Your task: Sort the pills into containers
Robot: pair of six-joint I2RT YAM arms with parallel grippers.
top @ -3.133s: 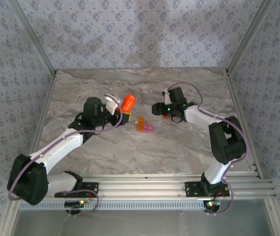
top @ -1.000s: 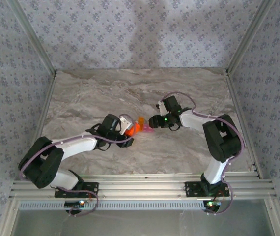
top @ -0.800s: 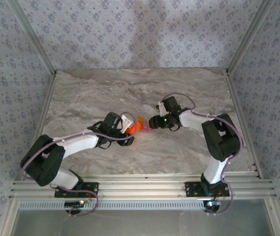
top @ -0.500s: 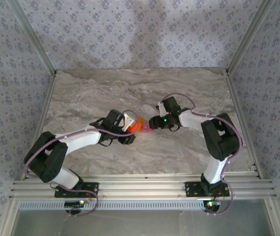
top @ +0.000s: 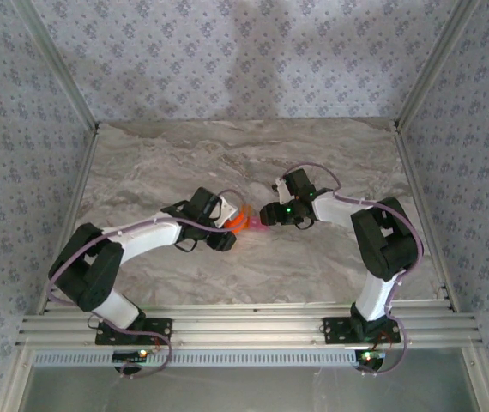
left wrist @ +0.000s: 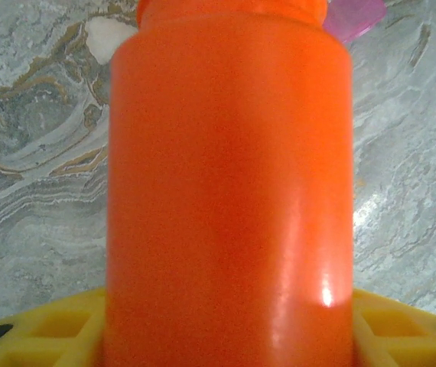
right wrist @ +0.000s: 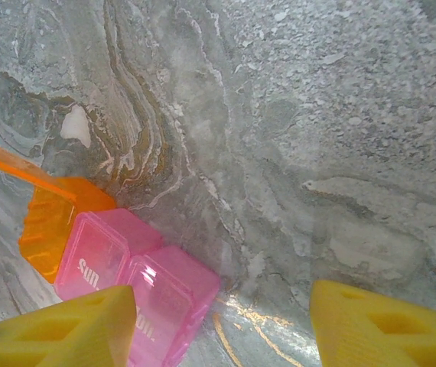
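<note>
Moved: left arm has come down near the middle of the marble table (top: 159, 163), bringing the orange bottle (left wrist: 229, 191) with it; right arm has edged slightly left
Left arm: stretched low across the table, elbow bent, wrist pointing right
Left gripper (top: 227, 223): clamped on the orange bottle, a yellow pad on either side of its body; bottle tipped toward the containers (right wrist: 118, 264)
Right arm: folded at the elbow, forearm reaching left, wrist angled down
Right gripper (right wrist: 222, 329): jaws standing apart, holding nothing; one pad at the pink edge, contact unclear
Containers: on the table's middle, between the two grippers; orange compartment (right wrist: 57, 222) joined to pink compartment (right wrist: 95, 256), the orange flap standing open
</note>
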